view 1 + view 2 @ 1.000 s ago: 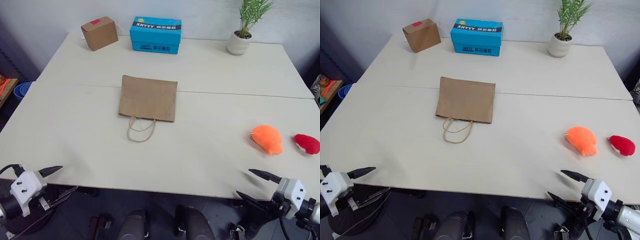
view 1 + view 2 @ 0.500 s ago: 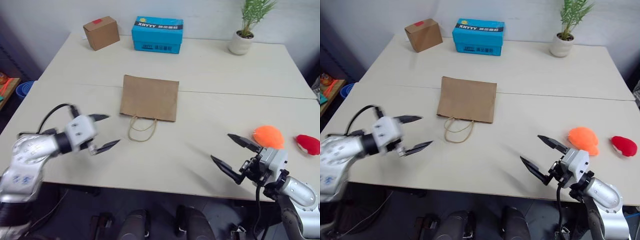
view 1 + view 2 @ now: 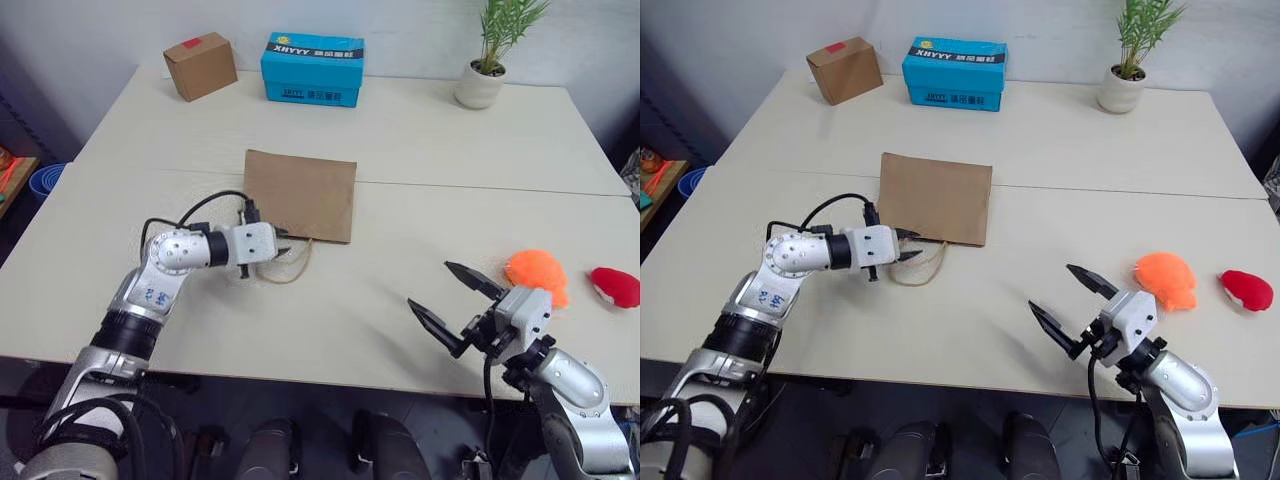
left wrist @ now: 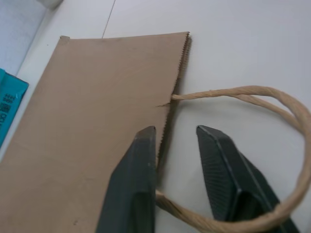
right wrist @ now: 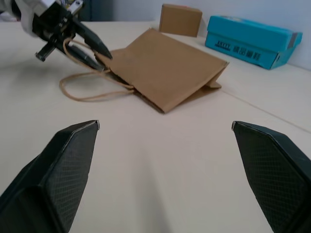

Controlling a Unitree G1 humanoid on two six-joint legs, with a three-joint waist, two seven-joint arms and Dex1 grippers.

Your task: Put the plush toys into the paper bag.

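Pincer on my left point(image 4: 176, 138), fingers narrowly apart, straddles the flat brown kraft paper bag's point(image 3: 300, 193) serrated mouth; right pincer point(image 3: 446, 294) gapes wide.

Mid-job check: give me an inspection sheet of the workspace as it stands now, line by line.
Surface: pale tabletop with a seam across it; no spills seen.
Job's things: flat brown kraft paper bag lying on its side, loop handles toward the robot; rounded orange plush toy and red plush toy with white patch on the table at the robot's right, outside the bag.
Clutter: small brown cardboard box with red label, blue printed carton, white potted plant, all along the far edge.
Grippers: left tool at the bag's mouth edge, fingers narrowly apart around it; right tool wide open, holding nothing.
Cables: black cable looping over the left wrist.
Surroundings: blue round container on the floor at the robot's left.
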